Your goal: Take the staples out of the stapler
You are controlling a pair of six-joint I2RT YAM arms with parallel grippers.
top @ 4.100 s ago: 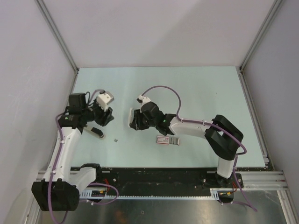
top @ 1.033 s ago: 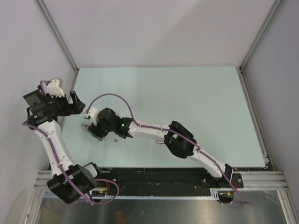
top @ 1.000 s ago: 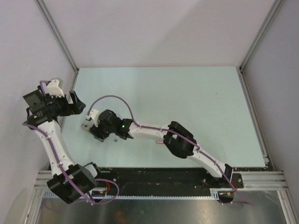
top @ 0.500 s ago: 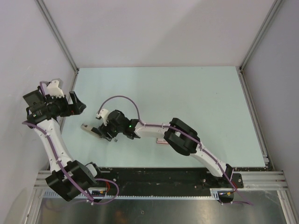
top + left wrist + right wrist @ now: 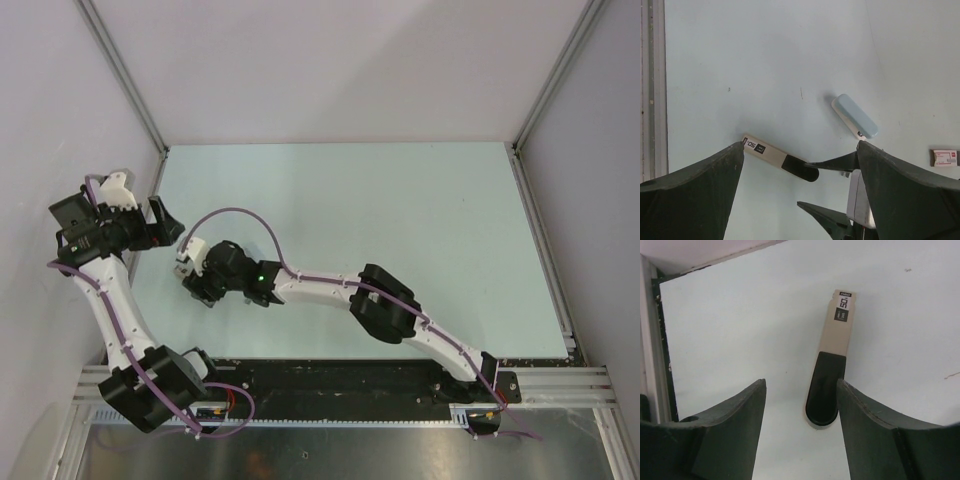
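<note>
Now that the left gripper (image 5: pixel 166 226) sits pulled back toward its own side of the table (image 5: pixel 765 60), fingers spread wide and holding nothing, the job passes to the right gripper (image 5: pixel 800 390). A few seconds ago the left tool hung over the stapler (image 5: pixel 832 365) and the right one waited near the middle; since then the right arm stretches far across. Within the last half second it slides further along, so the stapler still pokes out ahead of it but has its black end between the fingers.

From the right wrist, the stapler lies flat, its black rounded end nearest the palm and its pale labelled end pointing away past the fingertips. The jaws stand partly open and are closing only slightly. The right finger (image 5: pixel 875 425) is just beside the black end, while the left finger (image 5: pixel 730 415) is clearly apart, so nothing is clamped yet.

Seen from the left wrist, a pale blue oblong piece (image 5: pixel 855 116) lies beyond the right tool, and a labelled box (image 5: pixel 945 157) lies further off.

I judge this as a handover to a fresh grasp. A small grey clump of staples lies loose, so the unloading looks begun.
</note>
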